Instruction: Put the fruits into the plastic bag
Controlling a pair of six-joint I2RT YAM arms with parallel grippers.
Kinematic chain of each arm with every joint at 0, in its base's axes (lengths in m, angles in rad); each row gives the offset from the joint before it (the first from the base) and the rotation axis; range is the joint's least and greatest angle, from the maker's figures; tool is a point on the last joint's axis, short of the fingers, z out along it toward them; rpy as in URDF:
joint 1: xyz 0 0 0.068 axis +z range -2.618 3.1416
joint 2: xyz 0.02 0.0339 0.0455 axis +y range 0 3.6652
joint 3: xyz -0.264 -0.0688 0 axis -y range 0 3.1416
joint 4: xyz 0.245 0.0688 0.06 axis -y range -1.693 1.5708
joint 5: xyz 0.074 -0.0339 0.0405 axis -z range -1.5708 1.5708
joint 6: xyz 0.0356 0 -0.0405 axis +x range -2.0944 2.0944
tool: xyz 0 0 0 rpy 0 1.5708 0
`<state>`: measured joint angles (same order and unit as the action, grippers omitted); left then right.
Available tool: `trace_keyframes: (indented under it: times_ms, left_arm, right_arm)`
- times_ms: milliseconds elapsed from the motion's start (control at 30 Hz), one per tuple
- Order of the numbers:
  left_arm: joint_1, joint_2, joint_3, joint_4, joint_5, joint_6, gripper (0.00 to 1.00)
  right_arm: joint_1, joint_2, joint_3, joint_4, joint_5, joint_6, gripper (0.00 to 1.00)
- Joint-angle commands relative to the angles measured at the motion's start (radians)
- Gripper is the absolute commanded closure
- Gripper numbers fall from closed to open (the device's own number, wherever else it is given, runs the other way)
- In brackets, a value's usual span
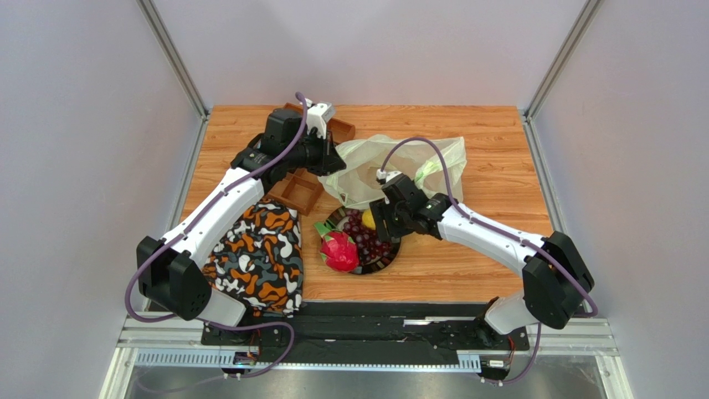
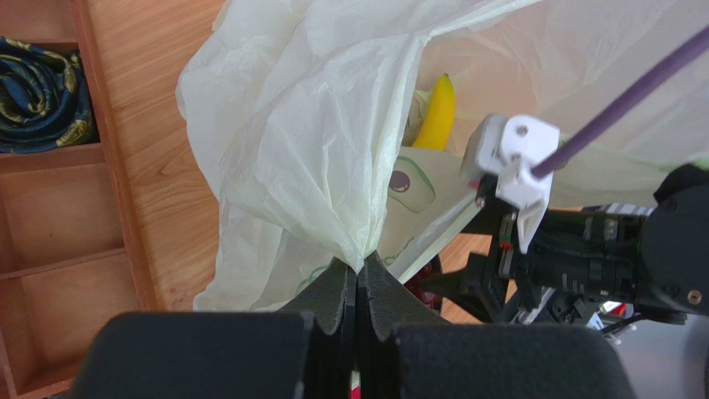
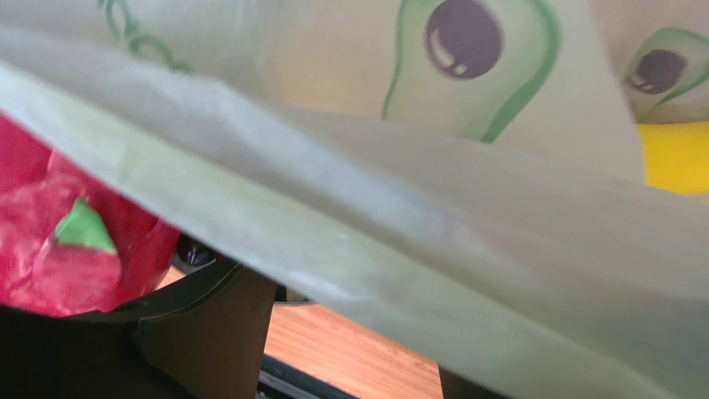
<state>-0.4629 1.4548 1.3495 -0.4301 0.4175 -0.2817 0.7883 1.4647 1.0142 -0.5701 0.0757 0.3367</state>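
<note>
- Fingers (image 2: pixel 333 293) of left gripper (image 2: pixel 358 278) pressed flat together, pinching a gathered twist of the plastic bag (image 2: pixel 308 141) right at the tips.
- From overhead, same gripper clamped on the bag's left edge, arm stretched out across the left half of the bench (image 1: pixel 491 150).
- Right gripper (image 1: pixel 379 224) low over the dark plate (image 1: pixel 388 263), nose up against the near lip of the bag.
- Can't tell spread from closed on the right fingers, sorry: bag film draped across almost the whole right wrist view, only dark bits at the bottom edge.
- Right next to that gripper, on the plate: small round yellow fruit (image 1: pixel 367 219) at the far side, dark grape bunch (image 1: pixel 372 243) in the middle, dragon fruit (image 1: pixel 339 252) at the near-left rim.
- Dragon fruit also big and red in the right wrist view, one green scale showing, just under the hanging film.
- Banana (image 2: pixel 437 112) tucked among the bag's folds in the left wrist view, lower end behind an avocado-printed panel.
- Bag itself lying mid-bench, just behind the plate, near lip overlapping the plate's far side, avocado prints showing.
- Further out: wooden compartment tray (image 2: pixel 58 216) just left of the bag, rolled dark cloth (image 2: pixel 37 96) in one compartment.
- Near left corner: orange-black-white patterned cloth (image 1: pixel 258 253), just beside the plate.
</note>
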Motion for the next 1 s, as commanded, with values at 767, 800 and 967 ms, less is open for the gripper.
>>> trace_keyframes:
  times_ms: [767, 800, 967]
  left_arm:
    - [0.003, -0.004, -0.006, 0.039, 0.024, 0.003, 1.0]
    - [0.003, -0.007, -0.004, 0.039, 0.024, 0.004, 1.0]
    - [0.003, -0.008, -0.004, 0.037, 0.026, 0.004, 1.0]
  right_arm:
    - [-0.212, -0.043, -0.101, 0.249, -0.163, 0.105, 0.54]
    - [-0.213, -0.043, -0.1, 0.257, -0.16, 0.102, 0.55]
    - [-0.216, -0.029, -0.095, 0.273, -0.157, 0.084, 0.56]
